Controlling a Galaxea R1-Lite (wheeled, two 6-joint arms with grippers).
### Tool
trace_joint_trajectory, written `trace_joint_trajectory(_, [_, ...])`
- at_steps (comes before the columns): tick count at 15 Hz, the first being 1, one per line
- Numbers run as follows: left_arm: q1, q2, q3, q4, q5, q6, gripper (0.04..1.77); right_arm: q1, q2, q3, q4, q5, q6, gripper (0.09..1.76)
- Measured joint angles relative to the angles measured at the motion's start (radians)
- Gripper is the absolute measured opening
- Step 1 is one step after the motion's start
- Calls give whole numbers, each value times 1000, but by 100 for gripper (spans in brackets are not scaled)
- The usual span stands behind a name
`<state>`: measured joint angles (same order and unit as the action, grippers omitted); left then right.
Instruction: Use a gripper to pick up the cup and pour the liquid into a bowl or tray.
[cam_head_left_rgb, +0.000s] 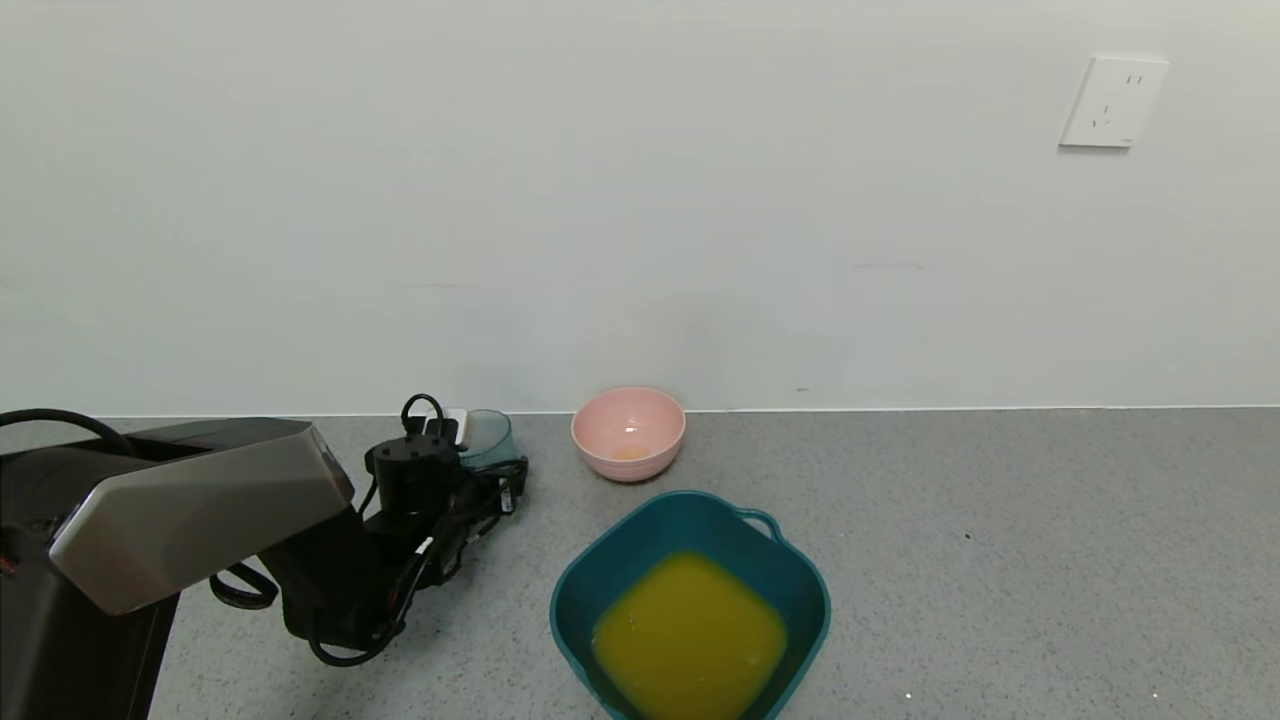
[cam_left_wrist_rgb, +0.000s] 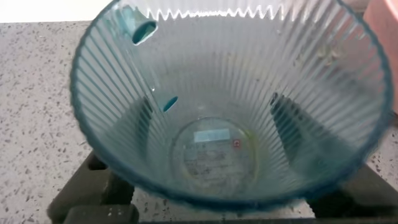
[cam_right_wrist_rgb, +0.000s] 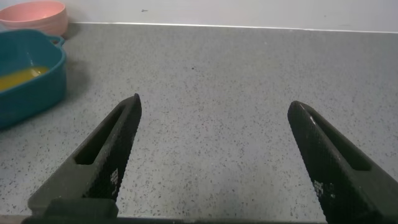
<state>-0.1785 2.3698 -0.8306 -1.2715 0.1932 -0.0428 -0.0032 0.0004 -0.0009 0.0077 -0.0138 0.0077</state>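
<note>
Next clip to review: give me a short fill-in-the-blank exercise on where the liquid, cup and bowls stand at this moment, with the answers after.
1. The orange-yellow liquid lies in the ____ basin.
2. The cup at the left gripper looks ____ of liquid.
3. The round bowl near the wall is ____ in colour.
4. The right gripper hangs over bare counter with its fingers ____.

Missing words: teal; empty; pink; open
</note>
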Motion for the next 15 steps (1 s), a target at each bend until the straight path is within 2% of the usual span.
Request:
trace_joint_trajectory(9, [-1,-50,20,20,-6,13,164,0,0,0,0,0,0,171])
trace_joint_trajectory(15, [-1,-214,67,158,-7,32,168,0,0,0,0,0,0,171])
